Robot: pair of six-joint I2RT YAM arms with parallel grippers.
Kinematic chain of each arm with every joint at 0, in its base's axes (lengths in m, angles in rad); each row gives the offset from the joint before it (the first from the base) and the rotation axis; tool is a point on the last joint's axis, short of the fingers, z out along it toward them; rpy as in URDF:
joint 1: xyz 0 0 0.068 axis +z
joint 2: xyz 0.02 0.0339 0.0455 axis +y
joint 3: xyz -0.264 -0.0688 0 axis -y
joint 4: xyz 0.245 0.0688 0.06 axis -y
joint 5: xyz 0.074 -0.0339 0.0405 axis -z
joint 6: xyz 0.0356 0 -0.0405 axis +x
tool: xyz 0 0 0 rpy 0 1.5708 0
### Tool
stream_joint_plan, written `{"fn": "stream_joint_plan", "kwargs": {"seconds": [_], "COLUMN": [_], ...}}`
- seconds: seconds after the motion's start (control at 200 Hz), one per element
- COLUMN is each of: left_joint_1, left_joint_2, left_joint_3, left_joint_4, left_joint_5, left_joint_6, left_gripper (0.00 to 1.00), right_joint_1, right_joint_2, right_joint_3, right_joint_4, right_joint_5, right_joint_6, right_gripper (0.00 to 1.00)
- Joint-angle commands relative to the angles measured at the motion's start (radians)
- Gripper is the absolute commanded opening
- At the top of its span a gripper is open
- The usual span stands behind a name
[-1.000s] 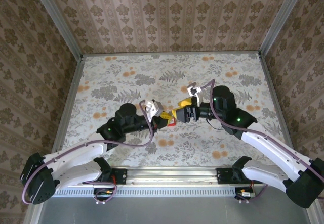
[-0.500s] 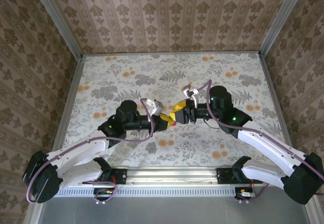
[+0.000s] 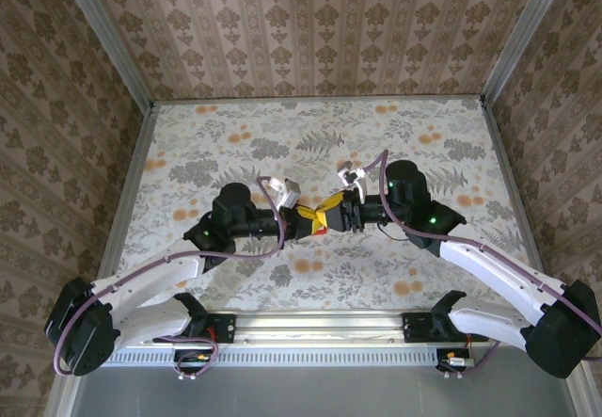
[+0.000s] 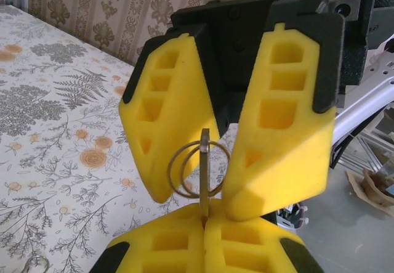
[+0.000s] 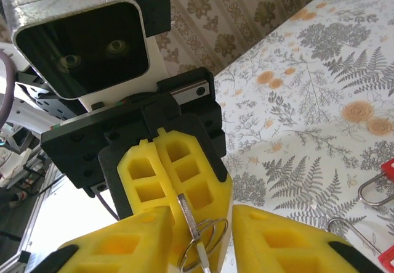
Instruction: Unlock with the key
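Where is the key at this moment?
Mid-table in the top view, the key stands upright, pinched in the left gripper and flanked by the right gripper's parted jaws.

top view high overhead, wrist views close, facing each other, both sharing the key (image 4: 204, 162)

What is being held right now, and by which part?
The left pincer clamps the key by the end opposite its ring; the right pincer straddles it, open.
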State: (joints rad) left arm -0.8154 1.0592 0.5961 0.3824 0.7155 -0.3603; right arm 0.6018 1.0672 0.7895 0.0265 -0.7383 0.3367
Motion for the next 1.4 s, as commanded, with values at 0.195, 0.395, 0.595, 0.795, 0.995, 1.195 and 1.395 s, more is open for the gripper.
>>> {"fn": "stream_joint_plan", "kwargs": {"seconds": [0.195,0.395,0.595,0.795,0.995,1.195,1.395], "left_joint_1": [0.009,0.009,0.01,0.025,0.032,0.081,0.23], "left_joint_2": [0.041,0.042,0.041,-0.055,-0.258,-0.311,-0.018], "left_joint_3": [-0.007,-0.007,-0.01,0.053,0.057,0.036,0.201], "left_joint_4": [0.093,0.097,0.082,-0.195,-0.419,-0.49,-0.72], "left_joint_5": [0.062,0.066,0.052,-0.055,-0.467,-0.794,-0.748], "left_joint_6": [-0.042,-0.045,-0.043,0.097,0.204,0.133,-0.049], "left_gripper": [0.0,0.0,0.13,0.6,0.73,0.78,0.68], "right_joint_1": [0.001,0.001,0.003,0.001,-0.019,-0.021,-0.023], "right_joint_2": [-0.021,-0.007,-0.014,-0.006,-0.024,-0.034,-0.112], "right_joint_3": [-0.011,0.001,-0.005,0.038,0.042,0.011,-0.08], "right_joint_4": [0.037,0.021,0.014,-0.074,-0.055,-0.037,-0.022], "right_joint_5": [-0.015,-0.019,0.009,0.116,0.199,0.214,0.257], "right_joint_6": [0.014,0.017,0.025,0.018,0.029,0.042,0.061], "right_gripper": [0.29,0.17,0.05,0.04,0.04,0.05,0.04]}}
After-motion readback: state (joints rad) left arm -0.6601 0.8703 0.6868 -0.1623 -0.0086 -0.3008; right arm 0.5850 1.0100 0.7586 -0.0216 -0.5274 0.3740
